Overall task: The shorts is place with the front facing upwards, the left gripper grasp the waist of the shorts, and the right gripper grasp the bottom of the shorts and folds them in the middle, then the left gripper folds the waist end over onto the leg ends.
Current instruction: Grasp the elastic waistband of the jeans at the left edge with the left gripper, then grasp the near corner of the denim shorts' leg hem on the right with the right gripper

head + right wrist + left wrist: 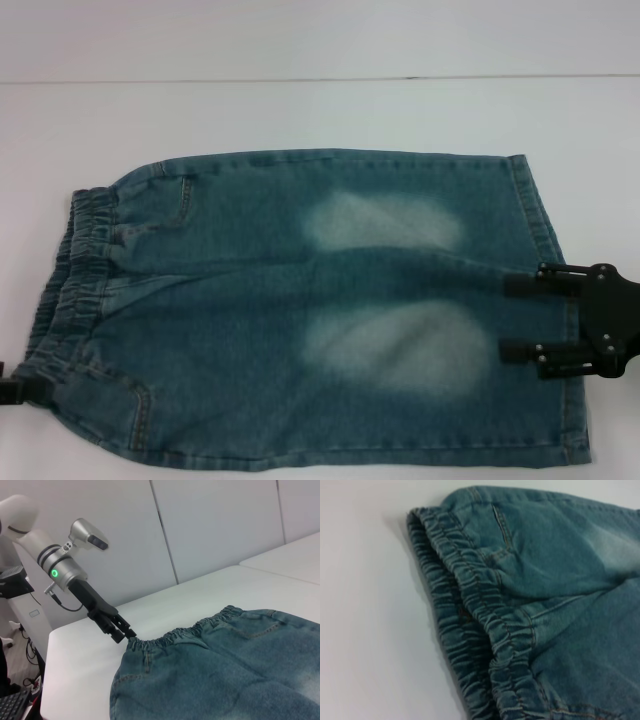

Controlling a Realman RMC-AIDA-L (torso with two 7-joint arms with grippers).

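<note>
Head view: soft, floppy blue denim shorts point(300, 310); left gripper point(12, 388) fingers open by the elastic waistband point(75, 260), right gripper point(520, 318) fingers spread over the hem.

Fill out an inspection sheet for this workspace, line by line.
Surface: white table, bare around the garment.
Job's things: denim shorts lying flat, elastic waist toward the robot's left, leg ends toward its right.
Clutter: nothing seen.
Grippers: left gripper at the waist corner; right gripper open over the leg ends.
Cables: a cable hanging by the left arm.
Surroundings: white wall panels.
</note>
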